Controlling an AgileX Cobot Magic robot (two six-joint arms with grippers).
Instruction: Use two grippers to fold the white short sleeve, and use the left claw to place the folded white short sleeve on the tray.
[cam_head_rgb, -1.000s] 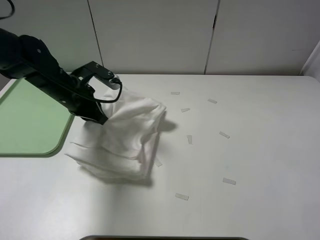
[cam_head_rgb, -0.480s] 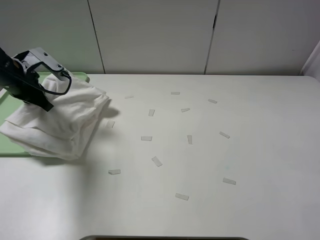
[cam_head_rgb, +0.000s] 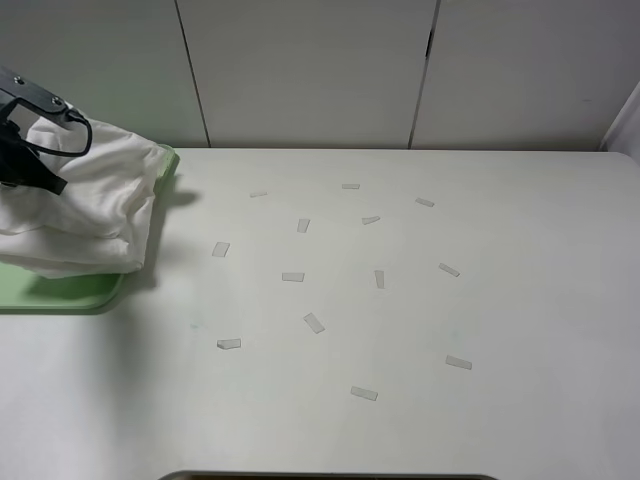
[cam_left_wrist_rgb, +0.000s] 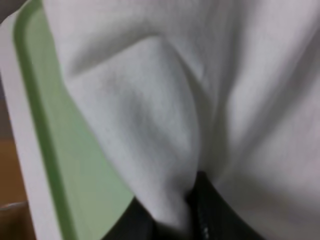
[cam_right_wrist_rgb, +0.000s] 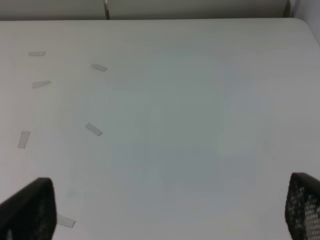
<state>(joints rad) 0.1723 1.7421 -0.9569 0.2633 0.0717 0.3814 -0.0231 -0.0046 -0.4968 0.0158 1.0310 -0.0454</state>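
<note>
Exterior high view: the folded white cotton short sleeve (cam_head_rgb: 85, 205), a soft wrinkled bundle, hangs from the black left claw (cam_head_rgb: 30, 150) at the far left edge of the white worktop (cam_head_rgb: 420, 320). The bundle lies over the flat pale green plastic tray (cam_head_rgb: 70, 290); whether its underside touches the tray floor cannot be told. Its long axis runs roughly across the view, from the picture's left edge toward the tray's right rim, and its fuller, rounded end points toward the middle of the worktop. Only the tray's near rounded corner and a sliver of its far rim show past the fabric. Small pale tape strips (cam_head_rgb: 293, 277) are scattered over the middle of the worktop, well apart from the tray. The right claw is outside this view.

Left wrist view: what the high camera cannot resolve is given here. The left claw (cam_left_wrist_rgb: 195, 210) is nearly closed, its dark fingers (cam_left_wrist_rgb: 202, 215) pinching a fold of the white short sleeve (cam_left_wrist_rgb: 165, 115), which fills most of the picture. The green tray floor and its raised rim (cam_left_wrist_rgb: 45, 140) lie just beside the hanging cloth.

Right wrist view: the right claw (cam_right_wrist_rgb: 165, 210) stands wide and holds nothing; its two black fingertips (cam_right_wrist_rgb: 30, 210) frame bare worktop (cam_right_wrist_rgb: 190, 115) with a few tape strips (cam_right_wrist_rgb: 93, 129).
</note>
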